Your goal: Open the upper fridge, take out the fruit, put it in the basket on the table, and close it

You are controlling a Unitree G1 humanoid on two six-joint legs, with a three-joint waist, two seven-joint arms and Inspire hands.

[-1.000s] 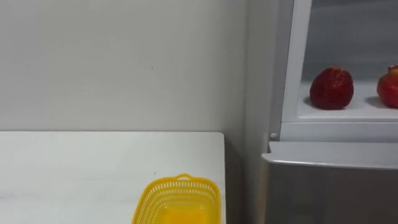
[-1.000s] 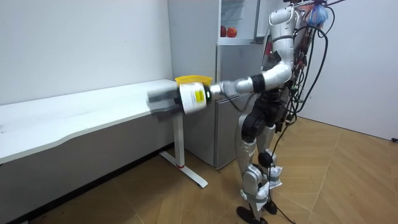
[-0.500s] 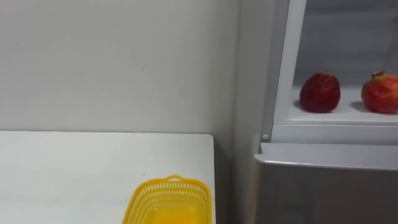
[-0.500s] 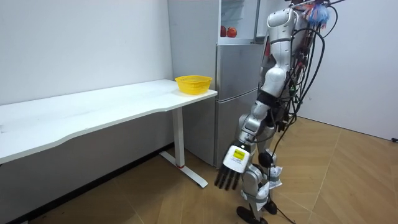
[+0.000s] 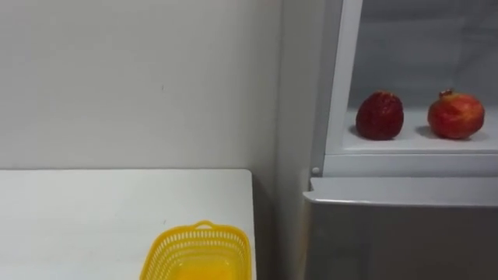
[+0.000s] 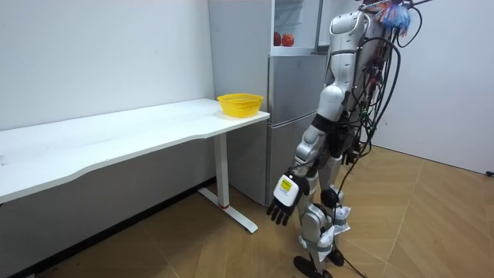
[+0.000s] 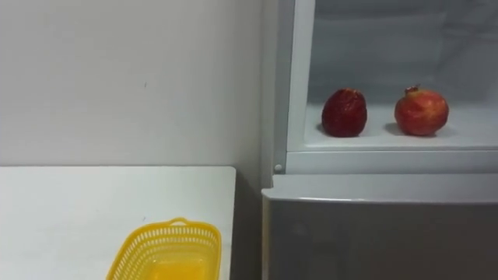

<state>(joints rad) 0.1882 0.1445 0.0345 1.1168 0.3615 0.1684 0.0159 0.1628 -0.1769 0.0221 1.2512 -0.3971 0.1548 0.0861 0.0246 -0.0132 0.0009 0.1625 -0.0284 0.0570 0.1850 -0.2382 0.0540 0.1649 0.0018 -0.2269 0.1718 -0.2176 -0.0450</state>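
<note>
Two red fruits lie on the shelf of the open upper fridge compartment (image 5: 405,152): a dark red strawberry-like one (image 5: 380,115) and, to its right, a pomegranate (image 5: 456,114). In the room view they are small red spots (image 6: 282,38) above the grey lower door. I stand close in front of the fridge (image 6: 293,116). My left hand (image 6: 282,205) hangs down beside my leg at knee height, fingers relaxed and holding nothing.
A yellow mesh basket (image 5: 198,253) sits at the right end of the white table (image 5: 93,218), just left of the fridge. The grey lower fridge door (image 5: 397,233) is closed. The upper door (image 6: 309,23) stands swung open. Wooden floor lies around me.
My left arm, stretched out toward the table a second ago, has swung down and now hangs by my leg. The head camera has turned right, bringing both fruits into view.
</note>
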